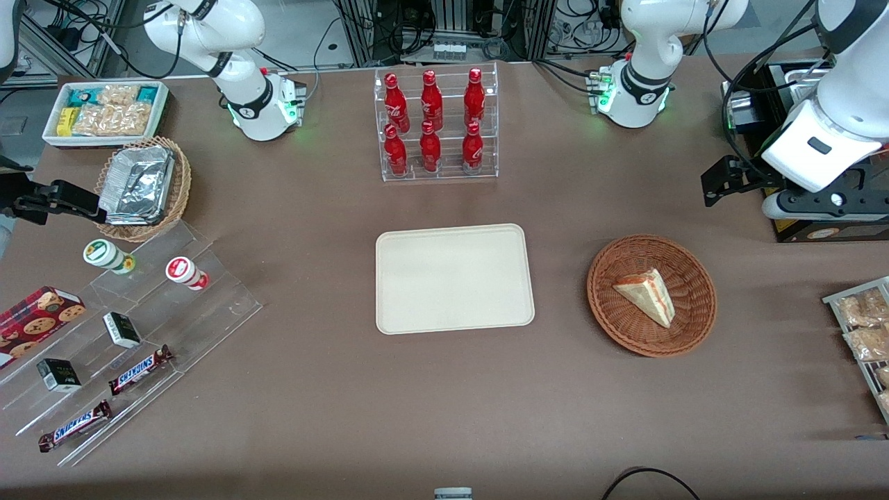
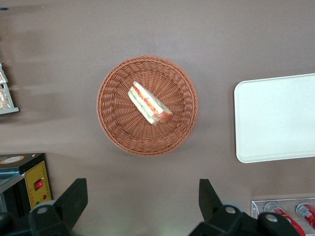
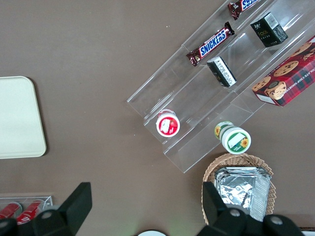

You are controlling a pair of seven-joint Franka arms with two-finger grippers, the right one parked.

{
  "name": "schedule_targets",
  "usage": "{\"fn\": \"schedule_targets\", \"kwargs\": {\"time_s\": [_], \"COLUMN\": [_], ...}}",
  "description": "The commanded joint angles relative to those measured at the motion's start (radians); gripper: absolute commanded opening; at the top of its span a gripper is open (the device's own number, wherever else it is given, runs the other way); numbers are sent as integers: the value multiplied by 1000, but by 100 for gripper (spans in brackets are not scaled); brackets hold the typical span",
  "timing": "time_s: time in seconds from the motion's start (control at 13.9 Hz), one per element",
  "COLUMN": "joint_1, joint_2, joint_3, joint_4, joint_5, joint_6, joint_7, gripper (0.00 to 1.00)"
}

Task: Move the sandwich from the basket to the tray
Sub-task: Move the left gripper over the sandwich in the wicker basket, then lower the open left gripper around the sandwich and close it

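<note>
The sandwich (image 1: 648,292) (image 2: 148,103), a triangular white-bread wedge with orange-red filling on its cut edge, lies on its side in the round reddish-brown wicker basket (image 1: 615,316) (image 2: 115,123). The cream-beige tray (image 1: 454,278) (image 2: 275,118) lies flat and bare beside the basket, toward the parked arm's end. My gripper (image 1: 823,207) (image 2: 142,183) hangs high above the table, farther from the front camera than the basket and toward the working arm's end. Its fingers (image 2: 76,194) are spread wide open with only bare table between them.
A clear rack of red bottles (image 1: 436,125) stands farther from the front camera than the tray. A black box with a yellow label (image 2: 35,184) sits under my arm. Bagged pastries (image 1: 861,326) lie on a rack at the working arm's end.
</note>
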Motion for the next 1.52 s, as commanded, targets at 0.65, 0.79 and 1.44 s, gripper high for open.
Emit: {"fn": "schedule_targets", "kwargs": {"time_s": [0.65,0.79,1.44], "joint_1": [4,5,8], "joint_2": [77,60,83], "joint_3": [4,4,4], "joint_4": [-317,-456,-756], "joint_5": [10,21,21], "joint_6": [387,570,964], "joint_7": [-195,-410,-739], "gripper": [100,100,100]}}
